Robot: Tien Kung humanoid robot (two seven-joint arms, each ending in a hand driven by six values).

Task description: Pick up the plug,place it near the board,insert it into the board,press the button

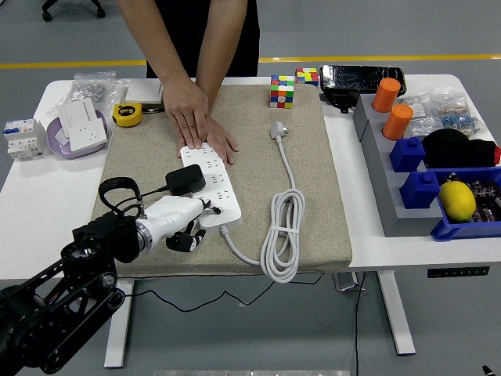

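1. Head view, progress: the black plug (185, 178) sits on the white board (210, 186), left of centre in the frame, and looks seated in a socket, so I judge picking up, placing and inserting as done.
2. Head view, what is left: the button press. The button itself is too small to make out; it probably lies at the board's near end, beside the left hand (184, 223).
3. Head view, hand state: the left hand lies at the board's near left corner with its dark fingers (186, 240) curled under the white palm and holding nothing. The right hand is out of view.
4. Head view, the person: at the top of the frame a person's hands (197, 117) press flat on the board's far end, steadying it.
5. Head view, edges: the board rests on a beige mat (313, 180) whose near edge runs close to the counter (39, 196) front edge, just below the left hand, so there is little room toward the bottom of the frame.
6. Head view, open room: right of the board lies a coiled white cable (283, 235) with its white plug (278, 129) near the upper middle; the mat between the board and the cable is bare. A tape measure (127, 114) and a colour cube (282, 91) sit well apart, toward the top.
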